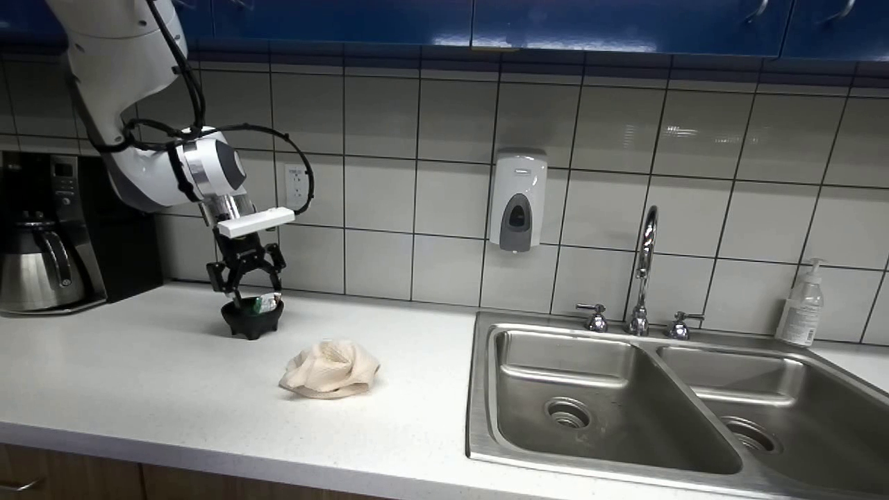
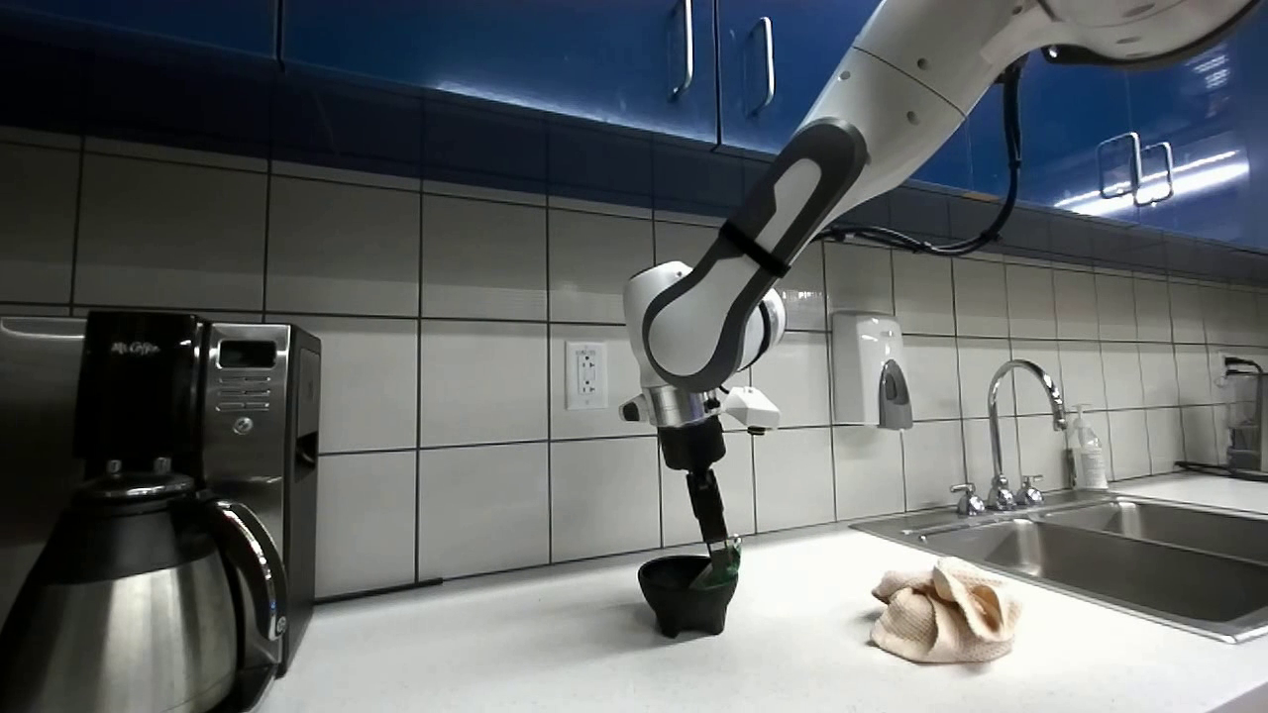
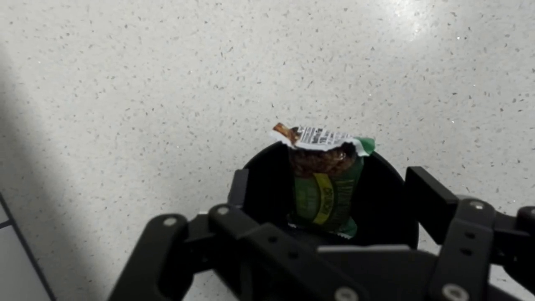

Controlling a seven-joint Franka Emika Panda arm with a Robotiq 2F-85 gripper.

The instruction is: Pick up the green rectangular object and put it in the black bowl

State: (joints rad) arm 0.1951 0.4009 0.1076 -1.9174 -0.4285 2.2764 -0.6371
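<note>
A green rectangular snack bar in a printed wrapper (image 3: 317, 196) leans inside the black bowl (image 3: 382, 196), its white crimped end sticking up past the rim. In both exterior views, the wrapper (image 1: 267, 303) (image 2: 729, 566) shows at the rim of the small footed black bowl (image 1: 251, 324) (image 2: 684, 596) on the counter. My gripper (image 3: 332, 194) is open, with one finger on each side of the wrapper and a gap to both. In both exterior views, the gripper (image 1: 258, 292) (image 2: 719, 557) points down at the bowl, fingertips at about rim height. The finger linkage hides the bowl's near part in the wrist view.
A crumpled beige cloth (image 1: 330, 369) lies on the white counter (image 1: 173, 389) between the bowl and the double sink (image 1: 481, 389). A coffee maker (image 2: 297, 495) stands on the bowl's other side. The tiled wall (image 2: 485, 505) is close behind the bowl.
</note>
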